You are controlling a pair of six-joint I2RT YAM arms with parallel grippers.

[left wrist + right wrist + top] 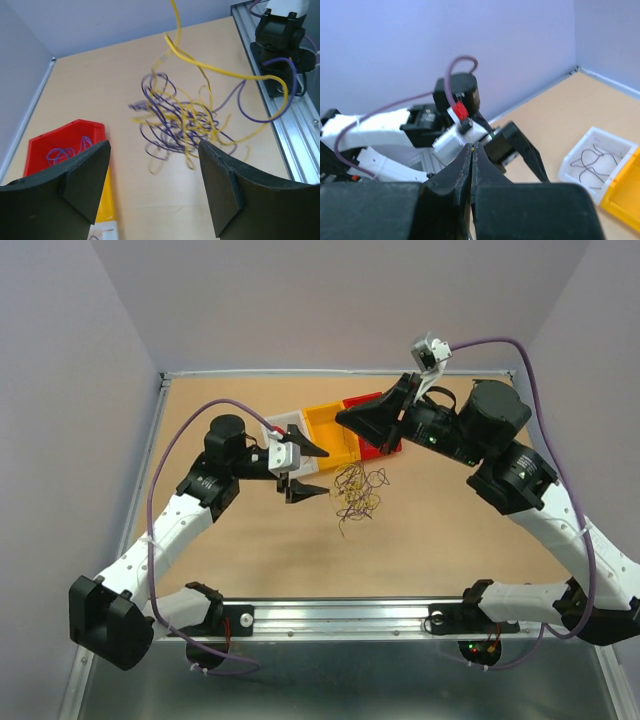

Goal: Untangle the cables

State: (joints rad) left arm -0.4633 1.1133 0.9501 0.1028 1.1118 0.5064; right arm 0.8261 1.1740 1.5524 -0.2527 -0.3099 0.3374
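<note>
**Cable bunch in mid-air, hanging by one yellow strand**

On the table we note a white bin, a yellow bin and a red bin in a row. The cables hang bunched in the air, between the arms. The left gripper stands wide and empty beside the bunch. The right gripper is pinched closed with a yellow speck at its tips. We judge it holds the yellow strand rising from the bunch. The wires look light, springy and snag-prone, so grip one loop near a free end and pull slowly.
</note>
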